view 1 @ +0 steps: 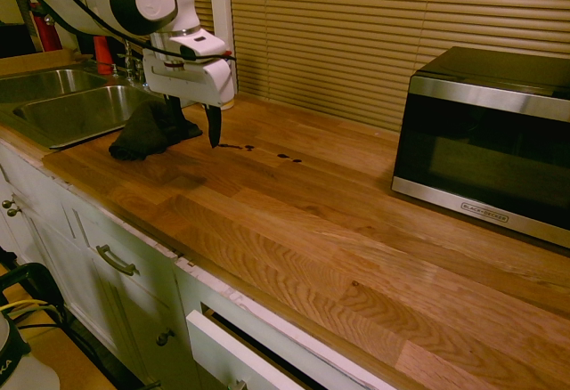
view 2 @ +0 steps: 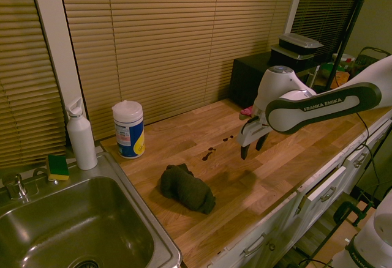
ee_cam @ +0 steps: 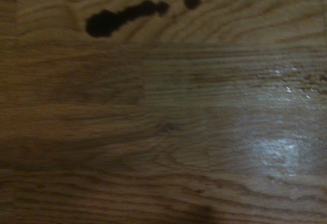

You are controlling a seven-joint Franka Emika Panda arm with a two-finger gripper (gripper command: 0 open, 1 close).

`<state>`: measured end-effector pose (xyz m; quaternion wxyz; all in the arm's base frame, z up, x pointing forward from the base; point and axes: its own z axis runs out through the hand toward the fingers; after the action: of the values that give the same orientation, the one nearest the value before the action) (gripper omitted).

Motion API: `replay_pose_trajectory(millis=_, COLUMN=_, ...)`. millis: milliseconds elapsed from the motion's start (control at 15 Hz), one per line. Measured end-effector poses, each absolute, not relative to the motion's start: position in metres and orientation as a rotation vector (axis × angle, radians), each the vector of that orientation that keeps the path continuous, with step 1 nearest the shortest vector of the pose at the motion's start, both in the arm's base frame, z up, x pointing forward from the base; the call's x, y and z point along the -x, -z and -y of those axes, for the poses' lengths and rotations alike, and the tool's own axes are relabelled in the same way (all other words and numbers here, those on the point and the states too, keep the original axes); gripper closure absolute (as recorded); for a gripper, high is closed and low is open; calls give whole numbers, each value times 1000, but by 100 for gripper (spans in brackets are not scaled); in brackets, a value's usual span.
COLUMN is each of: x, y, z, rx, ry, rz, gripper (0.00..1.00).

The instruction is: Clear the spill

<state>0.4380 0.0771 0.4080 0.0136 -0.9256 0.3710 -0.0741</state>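
The spill [view 2: 209,154] is a short row of small dark drops and streaks on the worktop [view 2: 288,158], mid-depth, between cloth [view 2: 187,188] and gripper [view 2: 250,148]. Being liquid, it likely cannot be grasped, only blotted; the soft, crumpled cloth looks easiest to pinch at its raised folds. The gripper hangs empty, fingers apart.
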Motion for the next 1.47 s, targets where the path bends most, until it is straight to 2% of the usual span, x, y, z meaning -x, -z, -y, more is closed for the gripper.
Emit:
replay_pose_trajectory(millis=667, x=-441, y=-437, z=-204, rx=2879, ry=333, rz=-945, gripper=0)
replay_pose_trajectory(millis=1467, x=-470, y=-396, z=-318, rx=2949, ry=291, rz=-711, gripper=0)
